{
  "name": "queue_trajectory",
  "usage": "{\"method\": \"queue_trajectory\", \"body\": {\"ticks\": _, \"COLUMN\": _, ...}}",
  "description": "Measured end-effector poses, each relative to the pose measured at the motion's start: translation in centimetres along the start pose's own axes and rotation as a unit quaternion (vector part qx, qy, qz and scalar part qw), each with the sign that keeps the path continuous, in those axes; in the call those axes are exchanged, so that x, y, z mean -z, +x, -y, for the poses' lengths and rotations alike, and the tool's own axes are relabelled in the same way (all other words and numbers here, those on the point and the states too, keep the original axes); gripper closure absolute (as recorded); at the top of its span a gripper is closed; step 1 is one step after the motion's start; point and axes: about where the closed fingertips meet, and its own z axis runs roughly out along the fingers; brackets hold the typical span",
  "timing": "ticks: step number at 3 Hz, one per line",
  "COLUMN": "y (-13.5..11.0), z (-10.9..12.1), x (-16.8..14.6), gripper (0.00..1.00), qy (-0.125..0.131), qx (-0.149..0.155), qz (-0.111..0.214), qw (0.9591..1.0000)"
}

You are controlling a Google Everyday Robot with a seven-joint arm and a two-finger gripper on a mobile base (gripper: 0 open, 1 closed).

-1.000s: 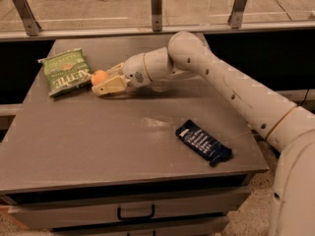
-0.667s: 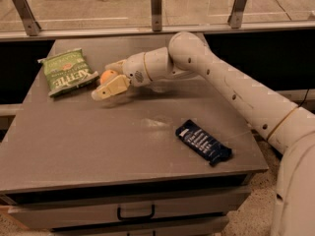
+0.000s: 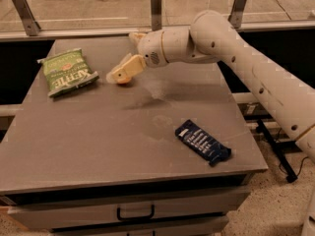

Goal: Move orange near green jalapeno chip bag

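Note:
The green jalapeno chip bag (image 3: 66, 73) lies flat at the far left of the grey table (image 3: 98, 146), white "KETTLE" lettering facing up. My gripper (image 3: 123, 73) hangs at the end of the white arm (image 3: 236, 53), just right of the bag and a little above the table. The fingers (image 3: 129, 66) are open above the orange (image 3: 123, 80). Only a small orange patch shows under the fingertips; the rest is hidden. A narrow gap separates the fingertips from the bag's right edge.
A dark blue wrapped bar (image 3: 203, 142) lies at the front right of the table. A glass railing with metal posts (image 3: 156, 6) runs behind the table's far edge. A drawer with a handle (image 3: 135, 213) sits below the front edge.
The gripper has moved right, away from the chip bag, and the orange has shifted right too. The orange now shows less under the fingers.

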Motion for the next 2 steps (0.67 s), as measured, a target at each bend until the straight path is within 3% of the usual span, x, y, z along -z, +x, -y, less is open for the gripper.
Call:
{"method": "queue_trajectory", "body": {"ticks": 1, "y": -4.5, "z": 2.8, "x": 6.5, "gripper": 0.00, "qy": 0.065, "qx": 0.050, "qz": 0.003, "qw": 0.9966}}
{"method": "queue_trajectory", "body": {"ticks": 2, "y": -6.7, "z": 3.9, "x": 9.7, "gripper": 0.00, "qy": 0.096, "qx": 0.076, "qz": 0.000, "qw": 0.9925}}
